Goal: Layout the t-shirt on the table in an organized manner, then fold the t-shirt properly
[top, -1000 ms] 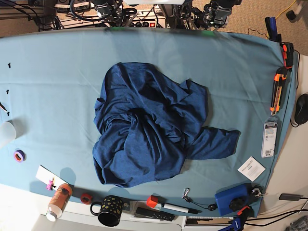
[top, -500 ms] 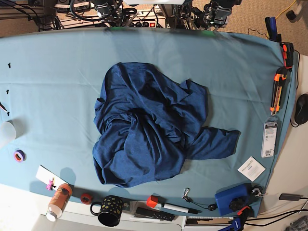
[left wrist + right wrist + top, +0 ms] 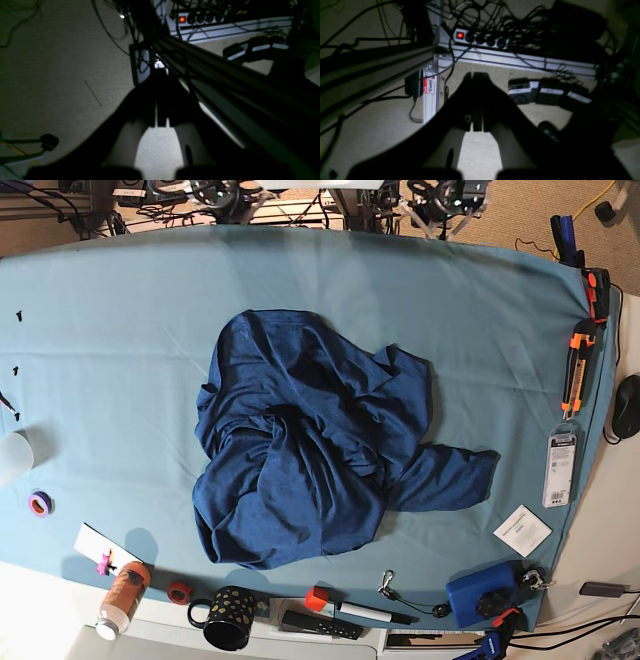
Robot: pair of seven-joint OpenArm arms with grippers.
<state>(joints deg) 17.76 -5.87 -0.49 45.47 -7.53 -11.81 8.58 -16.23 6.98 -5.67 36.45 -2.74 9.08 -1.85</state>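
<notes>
A large dark navy-blue heathered t-shirt point(image 3: 320, 445) lies crumpled in a heap near the middle of the wide table point(image 3: 110, 370) spread with smooth light teal cloth, one short sleeve trailing out toward the right and the body bunched in deep folds toward the near edge. Neither arm is over the work surface: both wrist views look down past the far edge at carpet, cables and a power strip with a red light. The left gripper point(image 3: 160, 117) shows its dark fingers pressed together with nothing between them, and the right gripper point(image 3: 475, 105) is likewise closed on nothing. The laying-out step appears not yet begun. The risks from here sit mostly along the near and right edges, where small items crowd close to the garment: a black mug with coloured dots point(image 3: 230, 617), an orange-and-white bottle point(image 3: 122, 598), a marker pen point(image 3: 360, 612) and an orange-handled utility knife point(image 3: 576, 370). Dragging the hem toward the near side to flatten it could sweep the mug or bottle off the table. A pinch that catches both fabric layers, or the teal cloth beneath, would likely lift the whole heap rather than spread it.
</notes>
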